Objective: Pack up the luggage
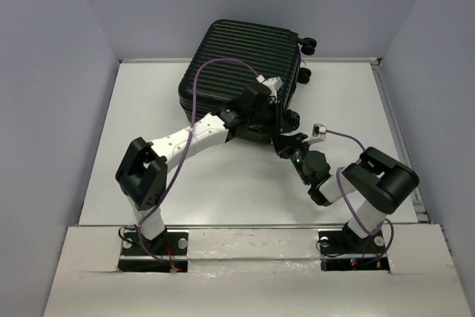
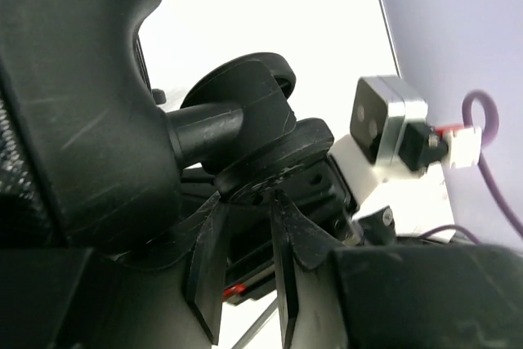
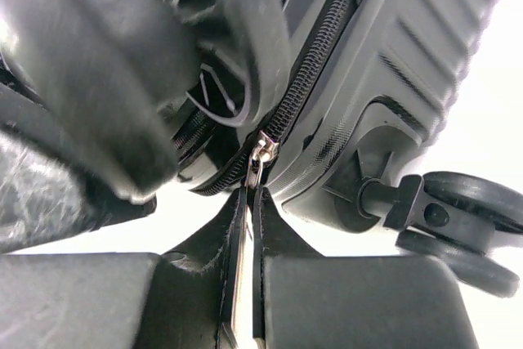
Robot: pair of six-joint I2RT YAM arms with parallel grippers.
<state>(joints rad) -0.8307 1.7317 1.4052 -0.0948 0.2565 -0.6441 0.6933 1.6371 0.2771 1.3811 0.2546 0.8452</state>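
Right gripper (image 3: 245,202) clamped on one zipper pull (image 3: 258,157), left gripper (image 2: 249,206) state unclear, one luggage (image 1: 237,57)

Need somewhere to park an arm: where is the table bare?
Bare table left of the suitcase to the left wall, in front between the two arm bases, and right of the wheels. Crowded at the suitcase's near right corner, where the left gripper and right gripper meet.
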